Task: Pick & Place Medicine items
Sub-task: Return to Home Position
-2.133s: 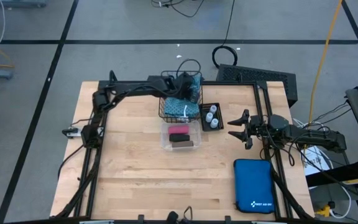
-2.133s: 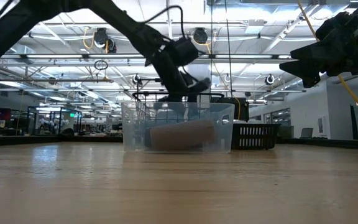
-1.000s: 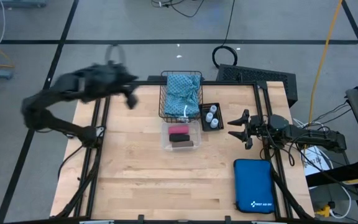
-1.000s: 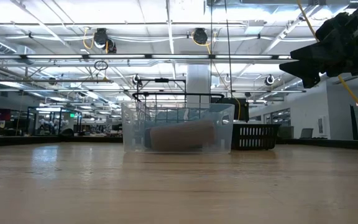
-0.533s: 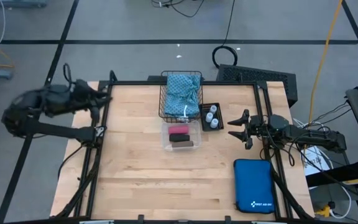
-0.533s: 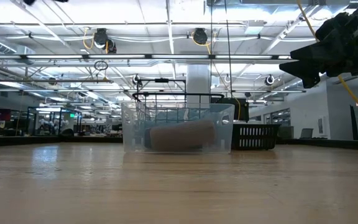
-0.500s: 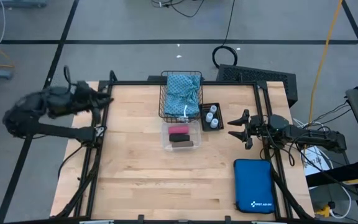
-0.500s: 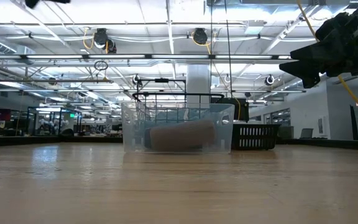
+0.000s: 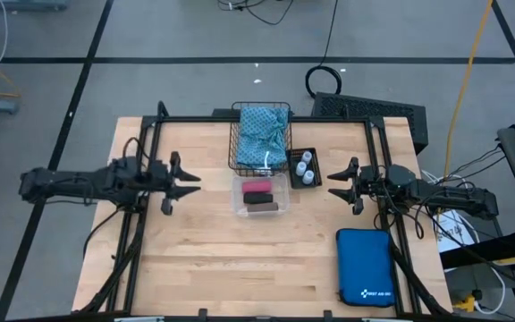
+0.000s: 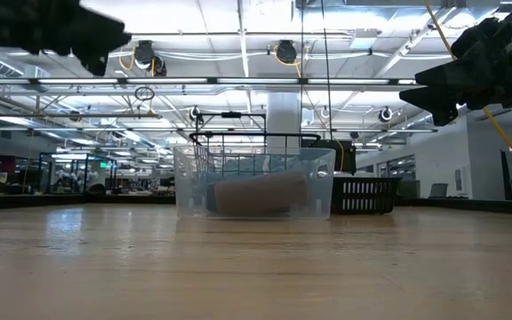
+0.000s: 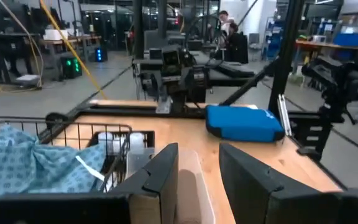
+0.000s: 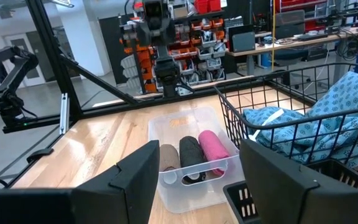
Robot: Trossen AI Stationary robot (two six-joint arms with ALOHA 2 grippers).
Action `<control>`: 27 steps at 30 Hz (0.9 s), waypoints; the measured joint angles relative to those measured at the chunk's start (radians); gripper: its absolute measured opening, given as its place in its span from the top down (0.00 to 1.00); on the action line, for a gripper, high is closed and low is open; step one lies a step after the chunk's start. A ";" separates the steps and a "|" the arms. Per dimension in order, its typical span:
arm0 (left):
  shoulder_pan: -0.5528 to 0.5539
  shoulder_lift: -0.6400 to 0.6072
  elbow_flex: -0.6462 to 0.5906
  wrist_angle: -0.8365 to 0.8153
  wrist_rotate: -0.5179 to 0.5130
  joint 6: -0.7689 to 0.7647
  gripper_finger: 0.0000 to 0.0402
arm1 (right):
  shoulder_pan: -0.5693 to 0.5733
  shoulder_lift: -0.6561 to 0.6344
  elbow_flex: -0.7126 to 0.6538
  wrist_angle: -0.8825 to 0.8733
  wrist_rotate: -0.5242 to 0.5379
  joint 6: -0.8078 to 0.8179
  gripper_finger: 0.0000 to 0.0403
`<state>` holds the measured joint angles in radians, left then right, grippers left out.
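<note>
1. Left gripper [image 9: 182, 183]: jaws mostly shut, nothing held; hung over the table [image 9: 195, 259] left of centre in the high view, tips pointing toward the middle
2. Right gripper [image 9: 341, 185]: jaws about half open and empty; right of centre in the high view, facing the left gripper and well apart from it
3. Clear tray [image 9: 237, 199]: centre of the high view, between the two grippers; held a pink roll [image 9: 257, 187], a dark roll [image 12: 191, 152] and a brown roll [image 12: 167, 155], lying side by side
4. Black bin [image 9: 292, 168]: just right of the tray's upper end, beside the wire basket; held three white-capped vials [image 9: 304, 167], upright
5. Wire basket [image 9: 233, 143]: directly above the tray in the high view; teal cloth [image 9: 262, 134] heaped inside, its white string [image 11: 89, 167] lying across it
6. Blue case [image 9: 365, 266]: lower right of the high view, flat on the table, white logo near its lower end
</note>
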<state>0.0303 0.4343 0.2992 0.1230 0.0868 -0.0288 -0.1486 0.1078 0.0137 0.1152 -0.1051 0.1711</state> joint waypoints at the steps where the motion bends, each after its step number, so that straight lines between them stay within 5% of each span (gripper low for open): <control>1: 0.000 -0.001 -0.027 0.022 0.000 0.000 0.70 | 0.000 0.000 0.000 0.000 0.000 0.000 0.47; 7: -0.001 -0.063 -0.096 -0.001 0.030 -0.003 0.70 | 0.000 0.000 0.000 0.000 0.000 0.000 0.47; 15: -0.001 -0.294 -0.096 -0.180 0.016 0.035 0.70 | 0.000 0.000 0.000 0.000 0.000 0.000 0.47; 23: -0.001 -0.351 -0.139 -0.170 -0.028 0.018 0.70 | 0.000 0.000 0.000 0.000 0.000 0.000 0.47; 27: -0.001 -0.351 -0.225 -0.033 -0.106 0.000 0.70 | 0.000 0.000 0.000 0.000 0.000 0.000 0.47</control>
<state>0.0294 0.0830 0.0745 0.0896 -0.0191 -0.0287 -0.1487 0.1078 0.0138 0.1152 -0.1051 0.1709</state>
